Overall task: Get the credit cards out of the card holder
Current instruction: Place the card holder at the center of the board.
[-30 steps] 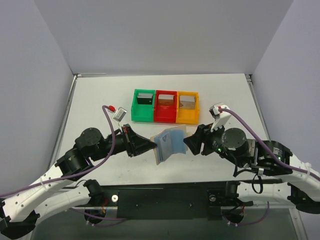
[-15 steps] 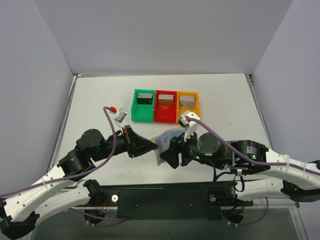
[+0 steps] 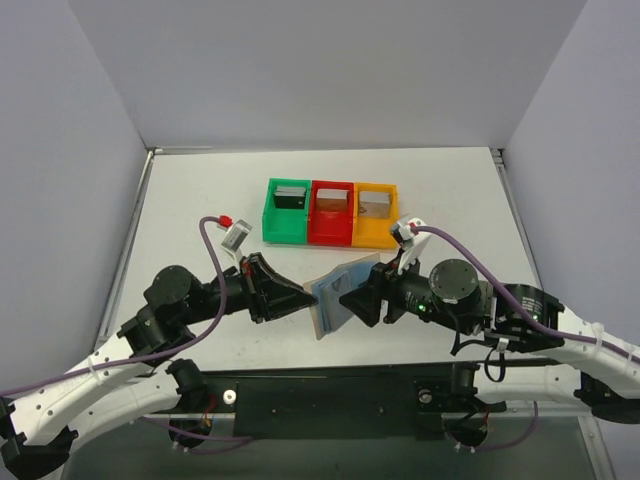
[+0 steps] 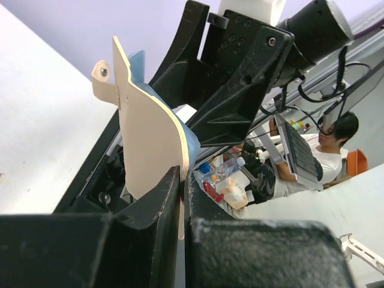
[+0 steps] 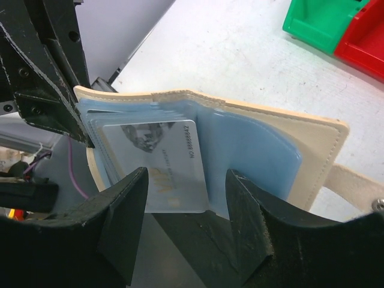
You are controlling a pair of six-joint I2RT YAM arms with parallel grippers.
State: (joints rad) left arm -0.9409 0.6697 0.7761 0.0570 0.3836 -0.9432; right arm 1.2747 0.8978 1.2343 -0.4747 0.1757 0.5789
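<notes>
The left claw [image 3: 300,298] is clamped on the tan edge of the card holder [image 3: 335,288], which stands spread open between the two claws. The right claw [image 5: 187,201] faces it with jaws apart, one finger either side of a pale credit card [image 5: 159,165] sitting in the pocket just ahead. Beyond both claws stand the green bin [image 3: 285,226], red bin [image 3: 331,229] and orange bin [image 3: 375,229], a card in each.

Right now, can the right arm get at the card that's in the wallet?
Probably yes. The left gripper pinches one edge of the wallet and holds it spread open. The card faces the right gripper, whose open fingers sit either side of the card's near edge, with nothing between.
</notes>
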